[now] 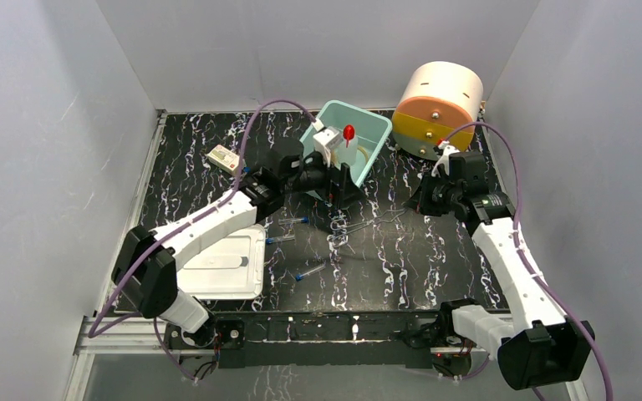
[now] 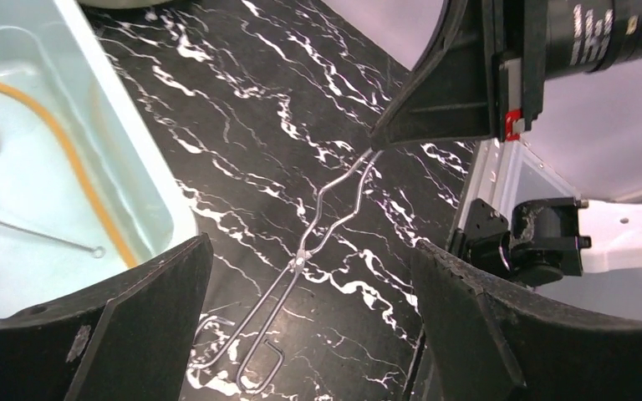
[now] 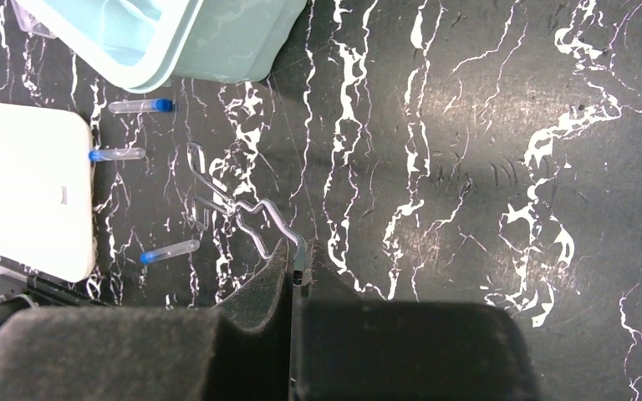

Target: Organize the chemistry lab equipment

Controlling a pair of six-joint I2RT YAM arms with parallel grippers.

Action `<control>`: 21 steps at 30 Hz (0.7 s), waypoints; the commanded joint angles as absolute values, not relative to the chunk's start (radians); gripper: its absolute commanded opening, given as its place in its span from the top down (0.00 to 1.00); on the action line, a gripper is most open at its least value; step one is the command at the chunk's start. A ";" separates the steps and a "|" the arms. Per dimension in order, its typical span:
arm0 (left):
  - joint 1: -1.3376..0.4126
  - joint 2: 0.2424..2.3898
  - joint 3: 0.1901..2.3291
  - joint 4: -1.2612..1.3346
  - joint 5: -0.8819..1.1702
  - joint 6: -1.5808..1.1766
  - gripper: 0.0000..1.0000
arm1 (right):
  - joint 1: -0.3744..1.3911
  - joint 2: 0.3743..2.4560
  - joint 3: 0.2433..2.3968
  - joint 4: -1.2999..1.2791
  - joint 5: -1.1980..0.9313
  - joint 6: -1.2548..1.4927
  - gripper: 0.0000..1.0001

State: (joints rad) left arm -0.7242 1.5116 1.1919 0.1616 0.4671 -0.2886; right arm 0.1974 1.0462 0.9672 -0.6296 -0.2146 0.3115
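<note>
Progress looks halfway-ish: wash bottle (image 1: 349, 142) and tan tubing (image 2: 67, 150) sit in the teal bin (image 1: 376, 125), 3 blue-capped tubes (image 3: 140, 106) lie on the worktop (image 1: 435, 251), metal tongs are held up off it. Right claw (image 3: 292, 259) pinches the tongs' tip; left claw (image 2: 309, 251) hovers wide open, empty.

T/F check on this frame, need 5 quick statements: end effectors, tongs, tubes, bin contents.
1. The right end effector is shut on one end of the metal tongs. True.
2. The left end effector is shut on a tube. False: it is open and holds nothing, poised over the tongs beside the teal bin.
3. Three blue-capped tubes lie on the table, outside the bin. True.
4. The wash bottle lies on the table. False: it is inside the teal bin.
5. The tan tubing is in the bin. True.
</note>
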 commanded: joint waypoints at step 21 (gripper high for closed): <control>-0.826 1.597 1.122 0.170 0.697 -0.125 0.35 | 0.194 0.980 1.130 -0.659 -0.476 0.317 1.00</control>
State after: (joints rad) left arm -0.8116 1.6539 1.1458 0.1528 0.6521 -0.1272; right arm 0.1967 0.9874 1.0710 -0.7311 -0.3855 0.3096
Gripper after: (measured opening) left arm 0.692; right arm 0.044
